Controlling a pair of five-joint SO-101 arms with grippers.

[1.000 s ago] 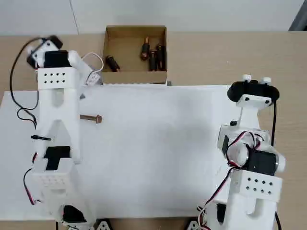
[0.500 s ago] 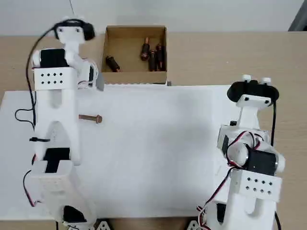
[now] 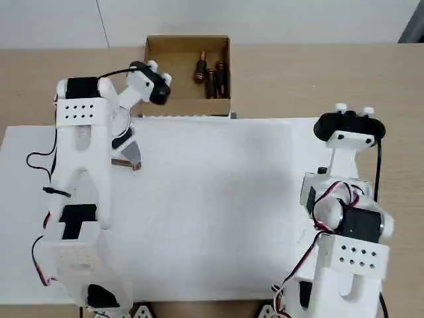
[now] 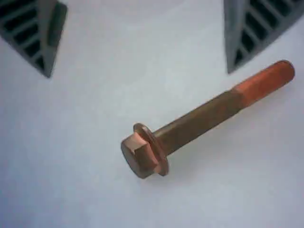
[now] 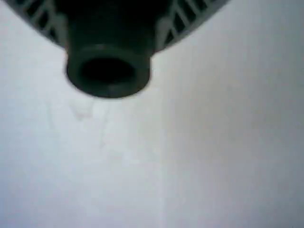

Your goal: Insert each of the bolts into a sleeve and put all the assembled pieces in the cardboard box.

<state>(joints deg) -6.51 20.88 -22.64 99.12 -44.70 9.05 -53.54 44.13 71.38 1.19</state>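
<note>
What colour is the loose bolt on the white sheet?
The bolt is copper-brown with an orange tip; clearest in the left wrist view.

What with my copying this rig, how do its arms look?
The left arm and right arm are white shells with hole grids, black motors and red, white and black cables. Wrist cameras are black. The left claw has grey ribbed fingers.

White printed arms (image 3: 79, 185) with black motors (image 3: 361, 224), red-and-black cables (image 3: 379, 165) and grey ribbed pincer fingers (image 4: 251, 28).

A white sheet (image 3: 218, 212) is laid over the near part of a wooden table (image 3: 298, 79); bare table top is seen beyond and beside it.
</note>
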